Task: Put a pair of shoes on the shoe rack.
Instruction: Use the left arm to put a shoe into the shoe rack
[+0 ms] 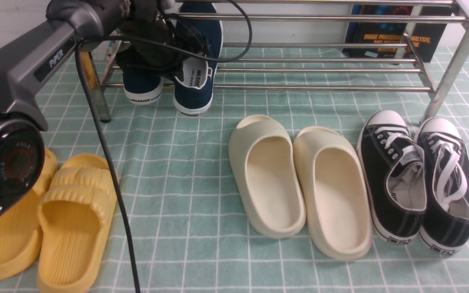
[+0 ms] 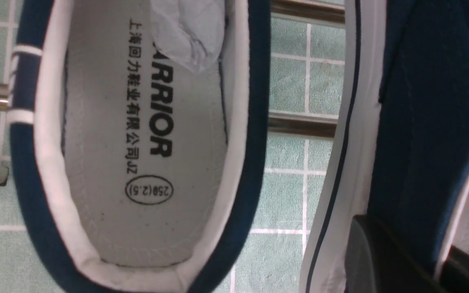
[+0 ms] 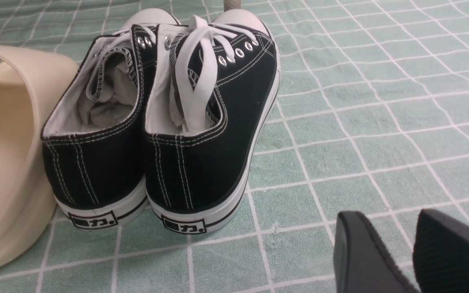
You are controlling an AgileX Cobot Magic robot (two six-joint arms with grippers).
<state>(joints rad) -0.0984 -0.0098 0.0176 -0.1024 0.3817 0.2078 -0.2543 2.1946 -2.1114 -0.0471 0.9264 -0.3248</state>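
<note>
Two navy-blue slip-on shoes sit at the left end of the steel shoe rack (image 1: 320,87), on its lower bars, with their heels over the front bar. My left gripper (image 1: 149,61) is over the right shoe, mostly hidden by its own wrist. In the left wrist view the left gripper (image 2: 405,238) is shut on that shoe's side wall (image 2: 426,101), one finger (image 2: 381,256) outside and one inside. The other shoe (image 1: 196,87) lies beside it with the WARRIOR insole (image 2: 145,142) showing. My right gripper (image 3: 399,221) is slightly open and empty, low over the cloth.
Cream clogs (image 1: 295,179) lie on the green checked cloth in the middle. Black lace-up sneakers (image 1: 417,179) are at the right, near the rack's right leg (image 1: 450,77) and just ahead of my right gripper. Yellow slides (image 1: 55,219) are at the front left. A book (image 1: 397,32) stands behind the rack.
</note>
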